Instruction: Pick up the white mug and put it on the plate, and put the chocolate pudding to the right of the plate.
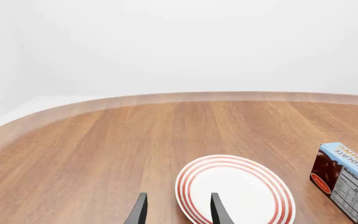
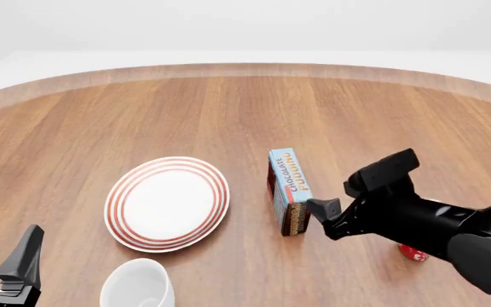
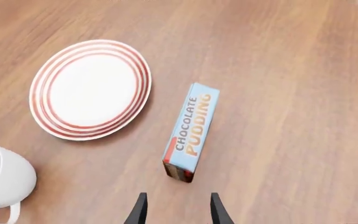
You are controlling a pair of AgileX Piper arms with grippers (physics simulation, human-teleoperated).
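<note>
One job pending: white mug (image 2: 137, 286) glossy, slippery, best pinched at rim; chocolate pudding (image 2: 289, 190) light, rigid, narrow; both grippers (image 3: 177, 209) (image 1: 177, 210) spread, empty.

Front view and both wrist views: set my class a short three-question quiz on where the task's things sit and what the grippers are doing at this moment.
1. True or false: the white mug already stands on the plate.
2. Multiple choice: the chocolate pudding lies A) on the plate, B) to the right of the plate, on the table, C) inside the mug.
3. Short answer: which gripper is nearer the pudding, and is it holding anything?

Key
1. False: the mug sits on the table, nearer the arms than the plate, which carries nothing.
2. B.
3. The right gripper; it is open and holds nothing. The left gripper is open as well.
</note>
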